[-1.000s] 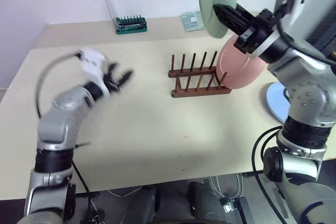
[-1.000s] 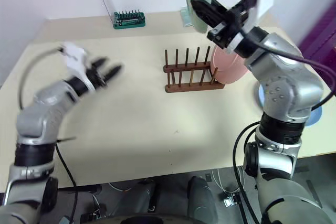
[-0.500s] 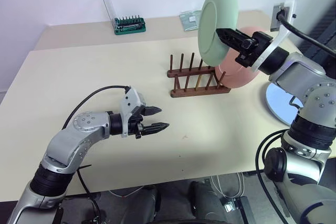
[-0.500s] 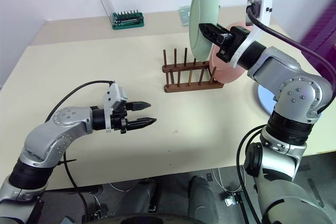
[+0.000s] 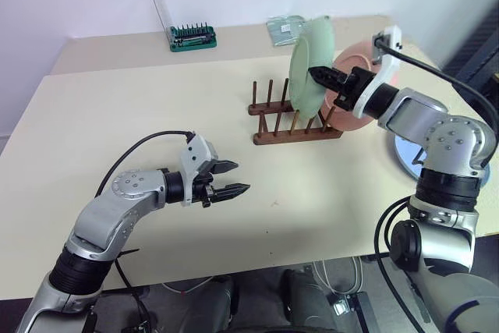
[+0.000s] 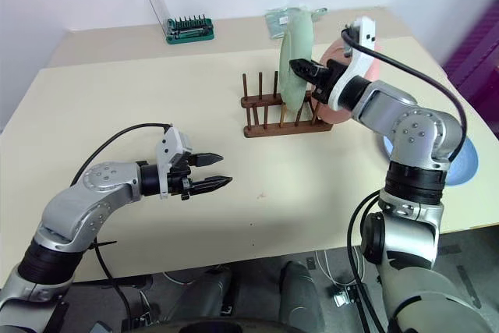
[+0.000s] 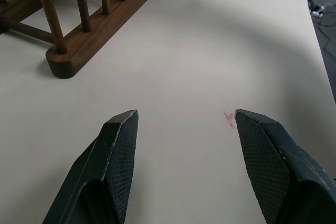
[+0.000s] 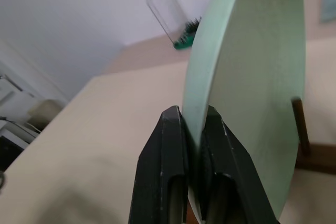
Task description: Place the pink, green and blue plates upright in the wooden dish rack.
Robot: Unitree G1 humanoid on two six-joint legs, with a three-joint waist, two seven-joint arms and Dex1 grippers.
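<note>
The right gripper (image 8: 192, 145) pinches the green plate's (image 5: 310, 64) rim over the rack (image 5: 295, 118), pink plate (image 5: 360, 87) behind. Left gripper (image 7: 184, 124) gapes empty above beige tabletop (image 5: 156, 130); blue plate (image 6: 460, 157) at three o'clock.

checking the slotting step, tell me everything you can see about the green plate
The green plate is round, pale mint and matte, with a shallow rim. It stands on edge over the wooden rack, beside the pink plate. The right gripper pinches its rim. Whether its lower edge sits between the pegs cannot be told.
</note>
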